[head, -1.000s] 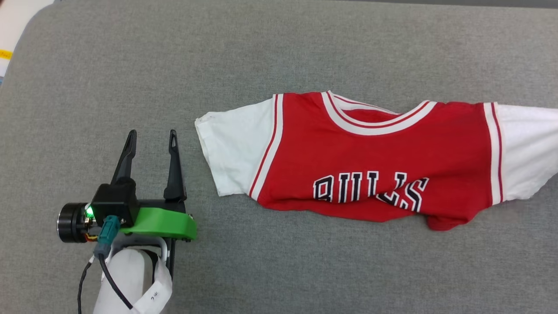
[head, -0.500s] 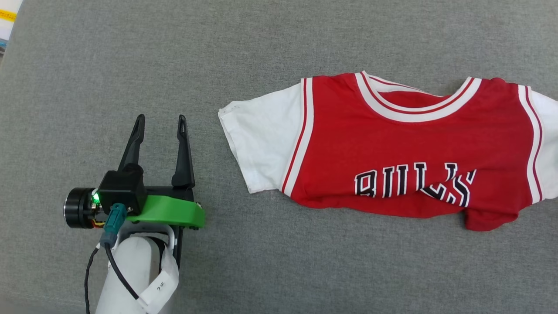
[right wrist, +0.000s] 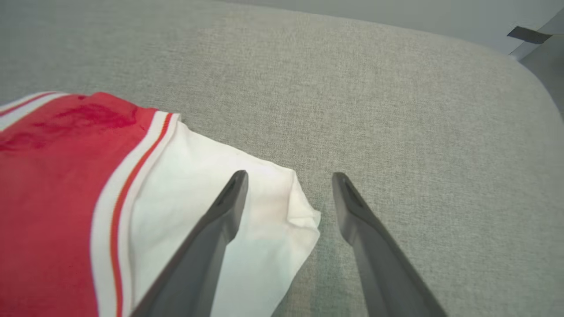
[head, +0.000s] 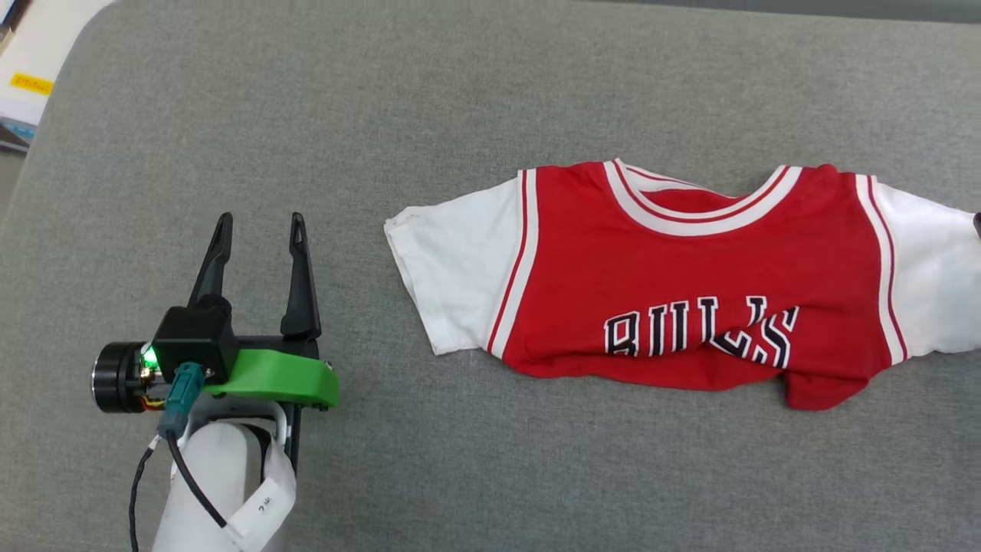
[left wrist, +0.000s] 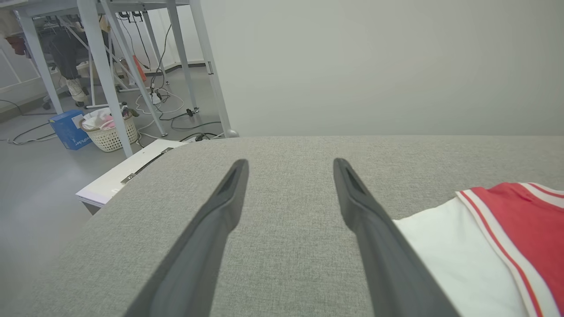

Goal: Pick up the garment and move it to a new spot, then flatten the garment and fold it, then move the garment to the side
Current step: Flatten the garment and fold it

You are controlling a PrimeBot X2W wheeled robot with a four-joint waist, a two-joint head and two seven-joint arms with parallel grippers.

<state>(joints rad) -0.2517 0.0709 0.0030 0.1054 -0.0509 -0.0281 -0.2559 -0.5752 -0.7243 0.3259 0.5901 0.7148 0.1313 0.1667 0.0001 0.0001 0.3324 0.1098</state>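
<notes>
On the grey padded surface point(head: 460, 92), the red Bulls jersey point(head: 690, 284) is laid chest up, its lower part bunched beneath the lettering and both white sleeves spread outward. Well to the left of the jersey, the left gripper point(head: 260, 220) is held over the padding with its jaws spread wide. At the jersey's right sleeve point(right wrist: 198, 185), the right gripper point(right wrist: 290, 175) is seen with jaws wide apart, and the sleeve's corner lies loose between the two fingers. Far beyond the jersey's left side, on the floor, a white laundry basket point(left wrist: 115, 140) is seen holding crumpled pale and pink cloth point(left wrist: 102, 121), beside a blue box point(left wrist: 70, 130).
</notes>
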